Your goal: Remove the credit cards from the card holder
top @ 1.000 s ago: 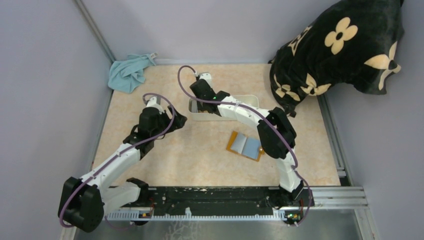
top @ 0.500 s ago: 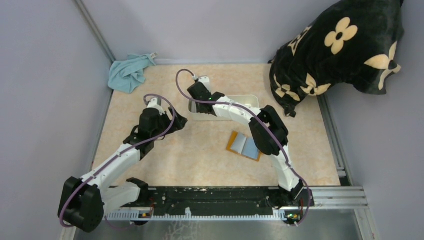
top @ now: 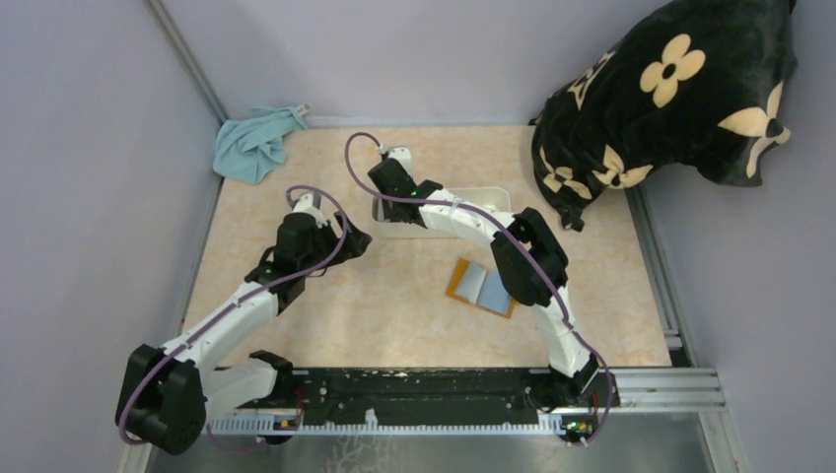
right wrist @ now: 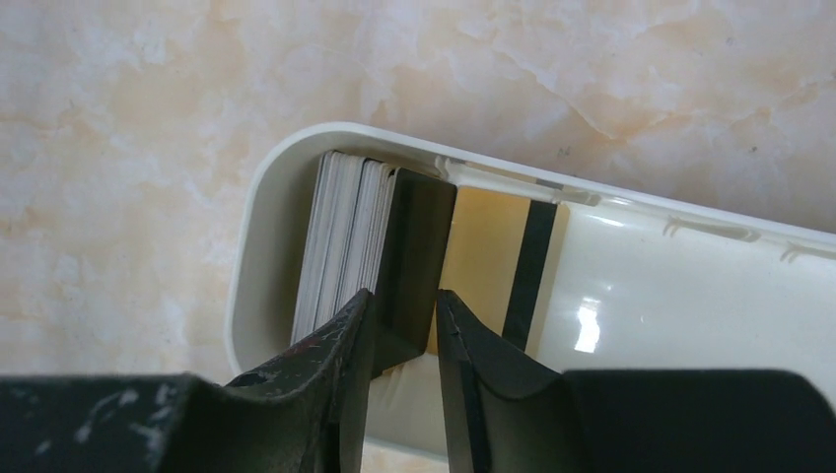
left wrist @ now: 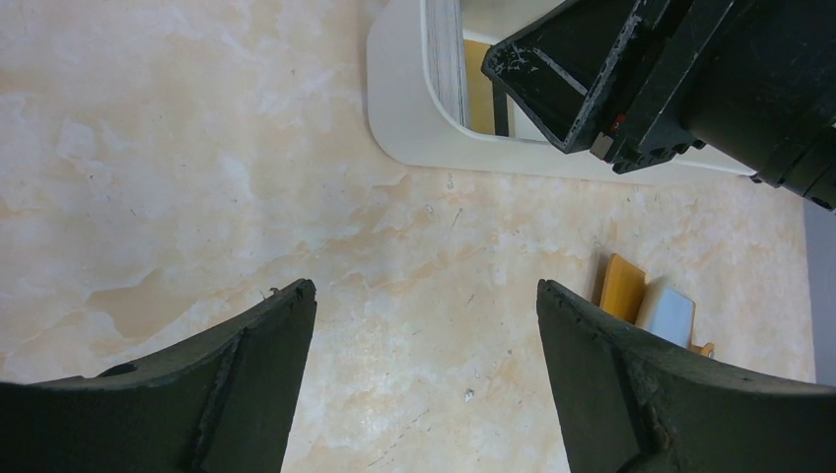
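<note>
Hanging in the tray (right wrist: 256, 227), your right claw (right wrist: 404, 296) stands parted around a dark card (right wrist: 419, 217). Your left claw (left wrist: 424, 286) gapes above the tabletop (left wrist: 197, 148).

From above, your right arm (top: 463, 219) hides much of the white tray (top: 498, 197) — and a corner of the card holder (top: 456, 283).

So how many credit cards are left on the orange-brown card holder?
None that can be seen: only pale blue-grey inner sleeves show on the flat orange-brown leather-like card holder, in front of the long white tray. Cards may be hidden in them.
</note>
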Controlling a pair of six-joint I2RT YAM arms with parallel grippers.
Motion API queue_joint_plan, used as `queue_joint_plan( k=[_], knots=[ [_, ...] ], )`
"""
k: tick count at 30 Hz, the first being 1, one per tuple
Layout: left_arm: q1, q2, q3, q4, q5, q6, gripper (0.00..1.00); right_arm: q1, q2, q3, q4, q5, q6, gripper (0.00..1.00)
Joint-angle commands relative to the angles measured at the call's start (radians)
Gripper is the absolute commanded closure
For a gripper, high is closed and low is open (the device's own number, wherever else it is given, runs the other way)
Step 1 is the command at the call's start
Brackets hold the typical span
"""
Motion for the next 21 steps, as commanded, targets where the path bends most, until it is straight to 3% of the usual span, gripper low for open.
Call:
queue_joint_plan(
  k=[1,13,21],
  knots=[
    [0.006,0.011,-0.002,0.021,0.012,0.018,0.11,0.009,-0.021,0.024,0.079,-0.037,-0.006,0.68],
    [0.007,0.029,0.005,0.023,0.038,0.023,0.11,0.001,-0.107,-0.061,0.148,-0.056,0.0,0.68],
    [0.006,0.049,0.015,0.075,0.136,0.025,0.11,-0.058,-0.453,-0.463,0.433,-0.046,0.007,0.69]
  ],
)
